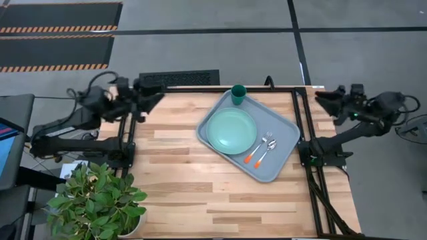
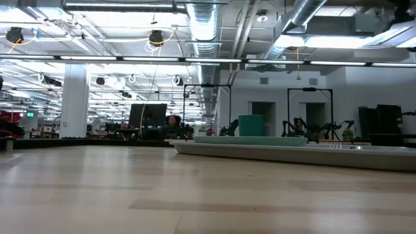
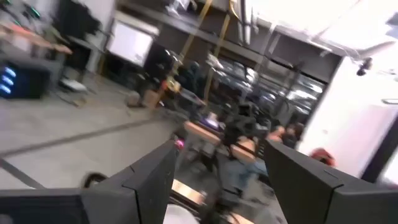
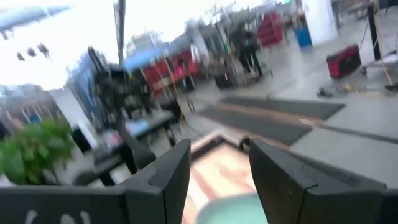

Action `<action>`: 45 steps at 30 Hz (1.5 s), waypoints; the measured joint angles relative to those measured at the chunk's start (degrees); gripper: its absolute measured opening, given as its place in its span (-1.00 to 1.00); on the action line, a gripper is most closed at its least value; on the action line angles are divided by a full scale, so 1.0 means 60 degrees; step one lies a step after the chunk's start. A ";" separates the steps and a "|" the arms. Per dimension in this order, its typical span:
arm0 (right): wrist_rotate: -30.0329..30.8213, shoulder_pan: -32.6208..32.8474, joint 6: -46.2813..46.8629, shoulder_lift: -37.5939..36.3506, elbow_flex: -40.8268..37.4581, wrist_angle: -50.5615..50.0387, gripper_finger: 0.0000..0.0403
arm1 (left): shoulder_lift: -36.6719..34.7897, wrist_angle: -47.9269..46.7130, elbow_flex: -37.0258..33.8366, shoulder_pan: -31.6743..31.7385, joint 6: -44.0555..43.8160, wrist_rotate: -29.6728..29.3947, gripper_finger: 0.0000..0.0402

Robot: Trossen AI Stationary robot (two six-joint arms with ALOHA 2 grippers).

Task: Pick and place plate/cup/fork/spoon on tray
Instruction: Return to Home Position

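**Everything on the tray, both claws empty**

The left claw [image 1: 159, 96] hangs by the tabletop's far left edge and the right claw [image 1: 320, 99] by its far right edge. Each has its fingers spread with nothing between them.

The tray [image 1: 283, 123] lies between them, nearer the right claw.

- **Cup:** The cup [image 1: 238, 94] stands upright at the tray's far corner. It looks light and stiff, best pinched across its wall.
- **Plate:** The plate [image 1: 231, 130] lies flat, on the left claw's side of the cutlery [image 1: 256, 149]. It looks smooth and rigid, and only its rim offers a hold.
- **Cutlery:** The two orange-handled pieces lie side by side. The fork is the one nearer the plate, the spoon the other. Their long axes run diagonally, heads pointing toward the right claw. The thin metal looks slippery, so I'd grip across the handles.
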 joint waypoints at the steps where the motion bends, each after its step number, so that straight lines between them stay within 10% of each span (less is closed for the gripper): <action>1: 0.0042 -0.0002 -0.0049 -0.0387 -0.0166 0.0107 -0.06 | -0.0364 0.0016 -0.0266 0.0000 0.0158 -0.0169 0.15; 23: -0.0032 -0.0003 -0.0939 -0.1393 -0.8747 0.9283 -0.06 | -0.6601 0.2524 -0.8975 -0.0591 -0.1480 -0.0422 0.15; 31: -0.0014 -0.0474 -0.0346 -0.1369 -0.9289 0.8320 -0.06 | -0.7017 0.1305 -0.8998 -0.0812 -0.0930 -0.1056 0.15; 37: -0.0192 -0.1010 -0.0677 -0.1391 -0.9289 0.8884 -0.06 | -0.7085 0.0875 -0.8153 -0.0821 -0.0451 0.0472 0.15; 45: -0.0349 -0.1448 -0.2030 -0.1388 -0.9059 0.9376 -0.06 | -0.7099 -0.1737 -0.6650 -0.0827 -0.0038 -0.1352 0.15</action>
